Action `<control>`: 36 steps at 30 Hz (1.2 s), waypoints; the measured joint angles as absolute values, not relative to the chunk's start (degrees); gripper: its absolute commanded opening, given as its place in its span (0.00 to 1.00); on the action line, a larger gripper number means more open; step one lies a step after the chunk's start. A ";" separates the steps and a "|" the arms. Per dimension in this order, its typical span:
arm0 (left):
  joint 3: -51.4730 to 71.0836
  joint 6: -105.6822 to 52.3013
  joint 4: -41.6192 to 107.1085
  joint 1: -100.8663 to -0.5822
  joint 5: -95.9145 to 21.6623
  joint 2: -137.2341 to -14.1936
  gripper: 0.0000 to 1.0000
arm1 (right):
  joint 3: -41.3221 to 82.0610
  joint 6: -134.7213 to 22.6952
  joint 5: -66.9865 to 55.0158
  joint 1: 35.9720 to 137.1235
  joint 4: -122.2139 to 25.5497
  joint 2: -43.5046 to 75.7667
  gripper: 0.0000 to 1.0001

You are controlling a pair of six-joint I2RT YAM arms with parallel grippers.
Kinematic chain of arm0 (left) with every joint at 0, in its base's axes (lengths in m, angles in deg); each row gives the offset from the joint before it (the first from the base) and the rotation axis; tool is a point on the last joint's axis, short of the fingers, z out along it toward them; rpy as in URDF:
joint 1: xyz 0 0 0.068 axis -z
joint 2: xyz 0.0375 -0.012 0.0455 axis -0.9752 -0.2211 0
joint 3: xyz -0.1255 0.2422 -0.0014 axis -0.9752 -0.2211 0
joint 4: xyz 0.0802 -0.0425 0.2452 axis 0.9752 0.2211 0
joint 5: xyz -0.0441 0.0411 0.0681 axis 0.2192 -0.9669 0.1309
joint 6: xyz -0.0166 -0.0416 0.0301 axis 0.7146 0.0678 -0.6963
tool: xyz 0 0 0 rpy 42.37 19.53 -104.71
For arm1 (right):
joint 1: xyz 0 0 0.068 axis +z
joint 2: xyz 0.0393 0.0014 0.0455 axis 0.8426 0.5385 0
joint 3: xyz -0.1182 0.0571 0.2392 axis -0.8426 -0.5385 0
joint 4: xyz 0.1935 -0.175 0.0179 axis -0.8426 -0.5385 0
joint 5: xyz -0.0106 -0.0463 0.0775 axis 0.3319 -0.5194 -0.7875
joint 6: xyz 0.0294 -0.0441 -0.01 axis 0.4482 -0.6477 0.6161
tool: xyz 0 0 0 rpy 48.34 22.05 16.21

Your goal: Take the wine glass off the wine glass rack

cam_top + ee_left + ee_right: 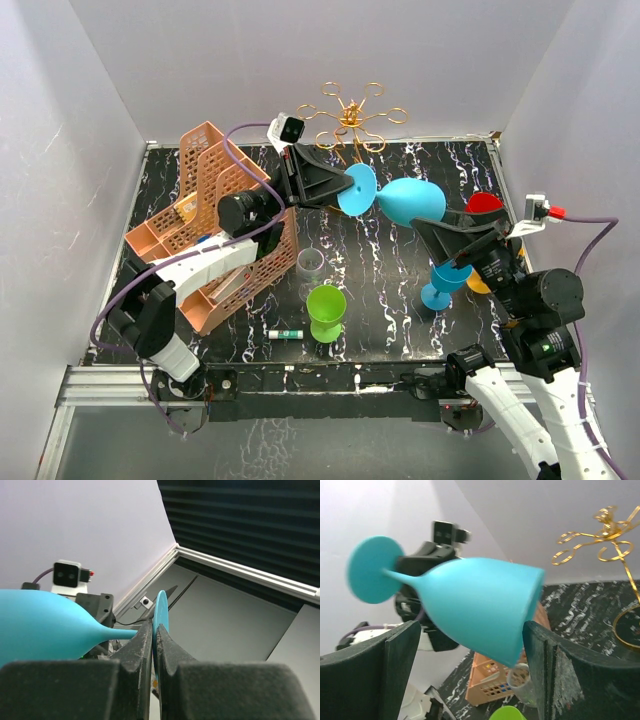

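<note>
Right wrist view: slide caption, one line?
Wine glass, held sideways by the foot by the left gripper, sits inside the open right gripper; rack behind.

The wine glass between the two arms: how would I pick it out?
Find the gold wire rack at the far edge of the table. Just in front of it a light blue wine glass hangs sideways in the air, its foot pinched by the left tool. The other blue glass stands upright on the table.
</note>
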State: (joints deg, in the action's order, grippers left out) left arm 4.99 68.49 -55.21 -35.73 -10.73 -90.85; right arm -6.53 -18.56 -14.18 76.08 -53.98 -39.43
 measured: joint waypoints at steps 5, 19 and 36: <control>3.06 70.68 -55.78 -35.75 -13.44 -91.35 0.00 | -8.26 -17.64 -18.42 76.01 -46.00 -40.15 0.59; 3.11 74.68 -59.43 -35.14 -15.91 -91.29 0.14 | -14.14 -2.51 -31.58 76.03 -17.10 -38.99 0.08; -7.43 58.70 -54.73 -38.90 -15.26 -83.16 0.91 | -4.28 -16.24 -18.88 76.08 -39.33 -42.21 0.08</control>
State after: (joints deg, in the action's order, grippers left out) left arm -7.43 58.70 -54.73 -38.90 -15.26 -83.16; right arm -4.28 -16.24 -18.88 76.08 -39.33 -42.21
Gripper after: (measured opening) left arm 0.869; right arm 0.118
